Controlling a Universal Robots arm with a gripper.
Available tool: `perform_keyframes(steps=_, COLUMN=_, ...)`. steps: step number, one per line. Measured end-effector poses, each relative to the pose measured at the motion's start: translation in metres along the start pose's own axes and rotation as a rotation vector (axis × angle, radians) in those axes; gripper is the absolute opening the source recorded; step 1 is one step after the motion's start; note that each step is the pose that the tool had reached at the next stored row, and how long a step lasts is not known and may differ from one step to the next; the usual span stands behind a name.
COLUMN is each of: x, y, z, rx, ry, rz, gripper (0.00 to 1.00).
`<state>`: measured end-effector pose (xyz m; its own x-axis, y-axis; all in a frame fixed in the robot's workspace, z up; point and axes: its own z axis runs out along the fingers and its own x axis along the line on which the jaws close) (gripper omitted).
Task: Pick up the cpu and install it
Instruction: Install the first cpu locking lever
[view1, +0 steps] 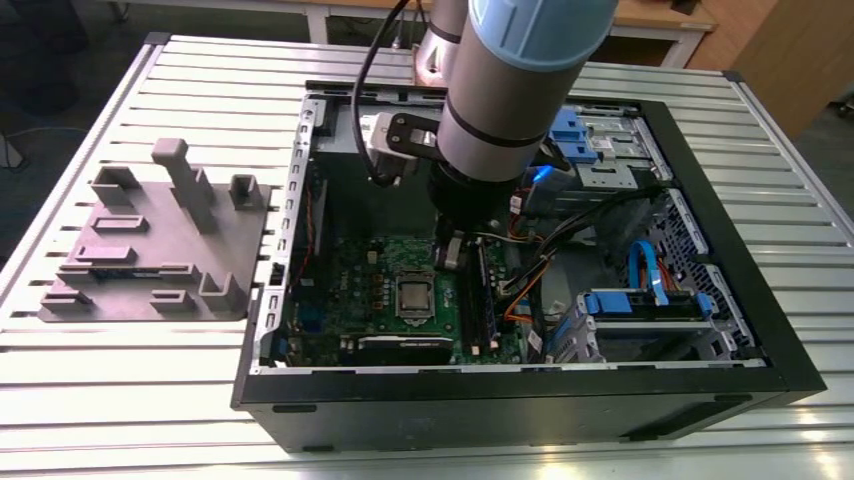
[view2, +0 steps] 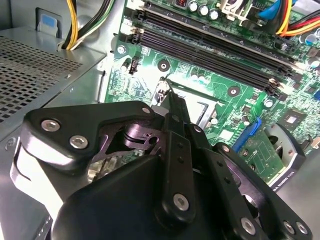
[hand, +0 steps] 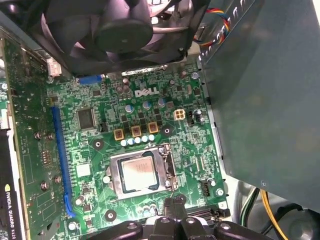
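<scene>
Inside the socket frame on the motherboard, the cpu lies seated, just beyond the gripper, whose fingertips are pressed together, holding nothing.

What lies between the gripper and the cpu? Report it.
In the first wrist view the gripper sits just off the socket frame holding the cpu. Between them lie only the frame's edge and a strip of green motherboard.

White logo print is sitting on the motherboard; graphics card edge is carrying white lettering.
</scene>
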<state>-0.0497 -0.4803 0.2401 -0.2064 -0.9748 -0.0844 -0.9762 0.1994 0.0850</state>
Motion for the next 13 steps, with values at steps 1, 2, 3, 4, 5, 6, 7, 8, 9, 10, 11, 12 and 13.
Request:
perform_keyframes(steps=1, x=0.0000, y=-0.0002, z=0.0000, rx=0.0002, ry=0.0006, rz=0.000, gripper=0.10)
perform_keyframes(steps=2, x=-0.0001, y=-0.0004, z=0.0001, rx=0.0003, ry=0.0010, rz=0.000, gripper=0.10)
perform_keyframes(steps=3, x=-0.0001, y=-0.0007, z=0.0001, rx=0.0006, ry=0.0020, rz=0.000, gripper=0.10)
perform_keyframes(steps=4, x=-0.0002, y=-0.0011, z=0.0001, rx=0.0009, ry=0.0037, rz=0.000, gripper=0.10)
perform_keyframes(steps=5, x=-0.0003, y=-0.0016, z=0.0002, rx=0.0013, ry=0.0058, rz=0.000, gripper=0.10)
perform_keyframes(steps=6, x=-0.0003, y=-0.0018, z=0.0002, rx=0.0019, ry=0.0092, rz=-0.001, gripper=0.10)
perform_keyframes(steps=7, x=-0.0004, y=-0.0019, z=0.0004, rx=0.0022, ry=0.0120, rz=-0.004, gripper=0.10)
perform_keyframes(steps=8, x=-0.0003, y=-0.0019, z=0.0006, rx=0.0019, ry=0.0134, rz=-0.010, gripper=0.10)
perform_keyframes(steps=9, x=-0.0003, y=-0.0020, z=0.0008, rx=0.0010, ry=0.0144, rz=-0.021, gripper=0.10)
perform_keyframes(steps=10, x=-0.0003, y=-0.0020, z=0.0010, rx=-0.0001, ry=0.0155, rz=-0.035, gripper=0.10)
perform_keyframes(steps=11, x=-0.0002, y=-0.0020, z=0.0013, rx=-0.0013, ry=0.0168, rz=-0.051, gripper=0.10)
perform_keyframes(steps=12, x=-0.0002, y=-0.0020, z=0.0015, rx=-0.0023, ry=0.0181, rz=-0.066, gripper=0.10)
perform_keyframes(steps=13, x=-0.0001, y=-0.0020, z=0.0016, rx=-0.0028, ry=0.0191, rz=-0.079, gripper=0.10)
